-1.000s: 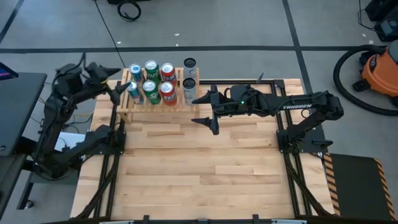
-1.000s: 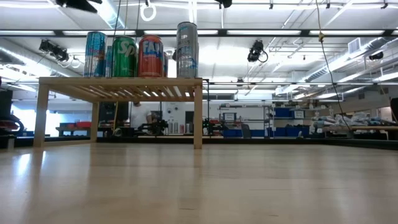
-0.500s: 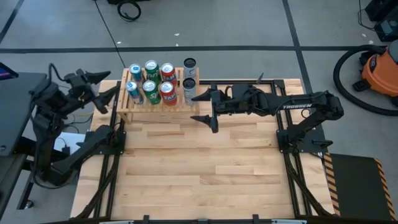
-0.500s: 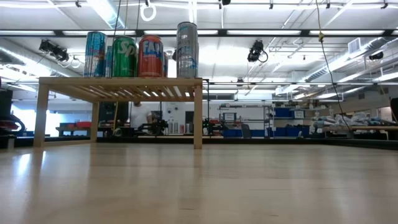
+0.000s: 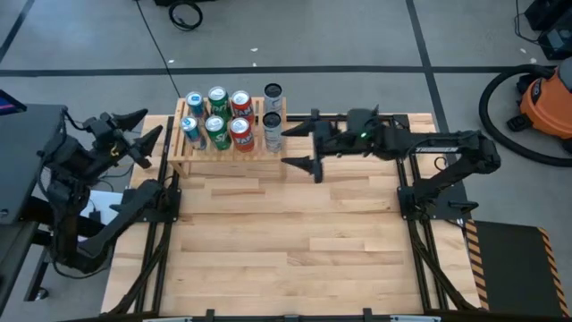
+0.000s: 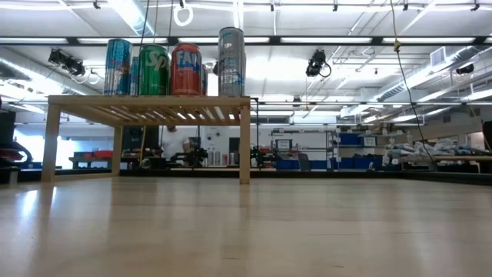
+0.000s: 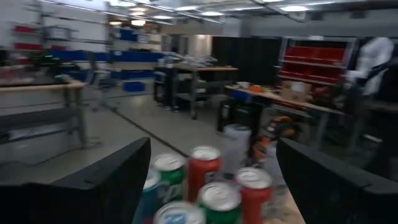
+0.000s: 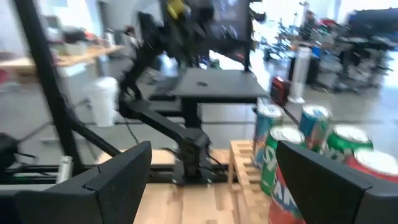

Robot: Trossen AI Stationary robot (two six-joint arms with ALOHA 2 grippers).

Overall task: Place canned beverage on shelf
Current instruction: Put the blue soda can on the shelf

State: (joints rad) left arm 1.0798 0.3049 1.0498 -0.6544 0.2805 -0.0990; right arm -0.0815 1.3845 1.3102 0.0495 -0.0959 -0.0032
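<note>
High view: left gripper is standing released just outside the shelf end; right gripper is standing released beside the silver cans.
Low view: cans are crowding the shelf edge; the table is lying open below.
Wrist views: fingers are empty; any pulling back should be going straight, clear of the cans.

Workshop: workbenches, parts shelving
</note>
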